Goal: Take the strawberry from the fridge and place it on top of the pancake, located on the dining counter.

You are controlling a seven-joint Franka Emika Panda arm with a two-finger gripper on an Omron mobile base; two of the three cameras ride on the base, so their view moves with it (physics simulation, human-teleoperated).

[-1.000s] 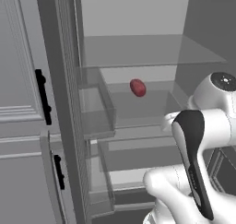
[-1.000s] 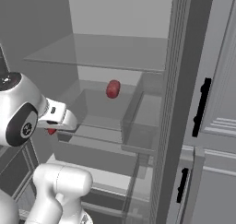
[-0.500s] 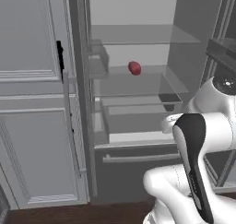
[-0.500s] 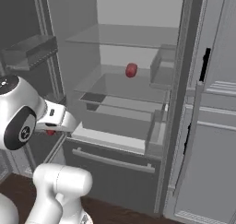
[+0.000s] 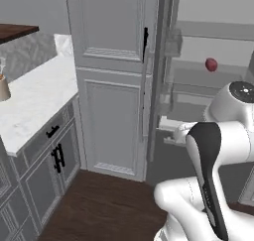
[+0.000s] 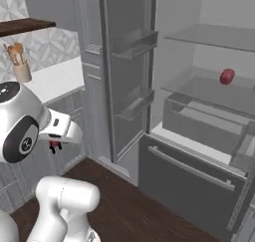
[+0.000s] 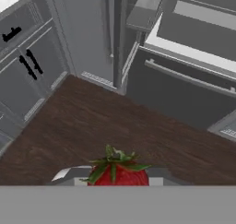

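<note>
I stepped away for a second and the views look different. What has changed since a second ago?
The base has backed off and turned left, so the open fridge looks farther off and a white counter now shows. The gripper stays shut on the strawberry. The red fruit still sits on its fridge shelf.

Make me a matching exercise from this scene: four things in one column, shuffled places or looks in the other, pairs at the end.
Things:
1. strawberry
2. round red item
3. utensil cup
4. bottom fridge drawer

Places or looks:
A. lying on a glass shelf
B. standing on the white wall counter
C. dark grey, with a long bar handle
D. gripped in the tool

Pairs: 1-D, 2-A, 3-B, 4-C
</note>
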